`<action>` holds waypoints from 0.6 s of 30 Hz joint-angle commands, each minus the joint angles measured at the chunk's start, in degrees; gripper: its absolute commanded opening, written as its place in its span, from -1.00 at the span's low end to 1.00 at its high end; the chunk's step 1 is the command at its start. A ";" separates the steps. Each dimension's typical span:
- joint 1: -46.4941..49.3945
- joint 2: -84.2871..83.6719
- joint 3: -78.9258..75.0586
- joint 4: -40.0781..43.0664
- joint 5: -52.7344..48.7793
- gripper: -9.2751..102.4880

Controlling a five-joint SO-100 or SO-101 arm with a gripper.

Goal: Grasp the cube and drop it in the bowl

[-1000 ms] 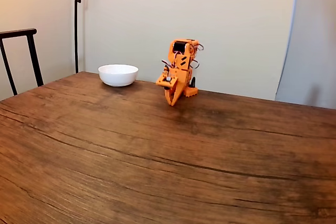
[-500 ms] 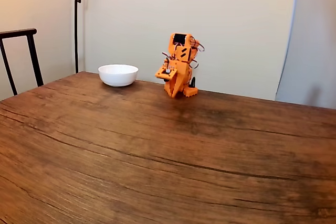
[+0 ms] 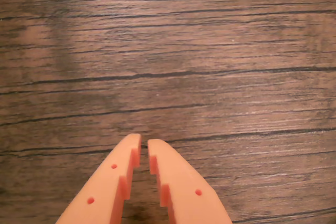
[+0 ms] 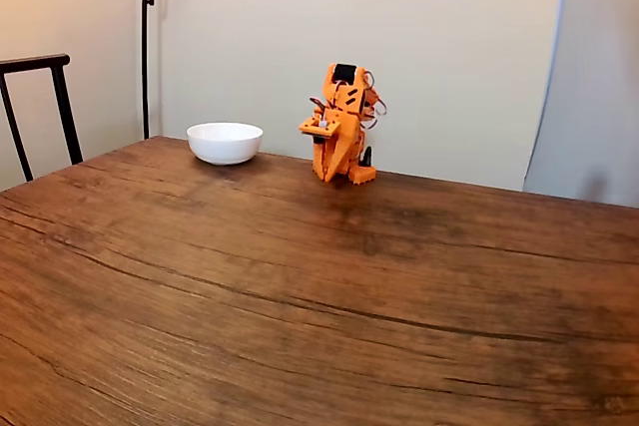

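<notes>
End effector nearly closed, empty; plain white bowl nearby.

White bowl upright, far table edge.

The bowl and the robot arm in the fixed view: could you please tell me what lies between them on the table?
Nothing: in the fixed view, the table between the bowl and the arm is bare wood.

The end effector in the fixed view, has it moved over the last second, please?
Yes. The end effector has pulled up and back from the table toward the wall, folding against the arm, while the bowl stays put.
</notes>
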 commanded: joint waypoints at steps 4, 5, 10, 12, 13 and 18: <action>-1.14 0.00 4.75 -1.14 -0.09 -0.83; -1.23 0.00 4.75 -1.23 -0.09 -0.83; -3.25 -0.09 4.75 -1.23 -0.18 -0.84; -3.60 -0.09 4.75 -1.23 -0.79 -0.84; -3.60 -0.09 4.75 -1.49 -0.88 -0.84; -3.78 -0.09 4.75 -1.32 -0.09 -0.84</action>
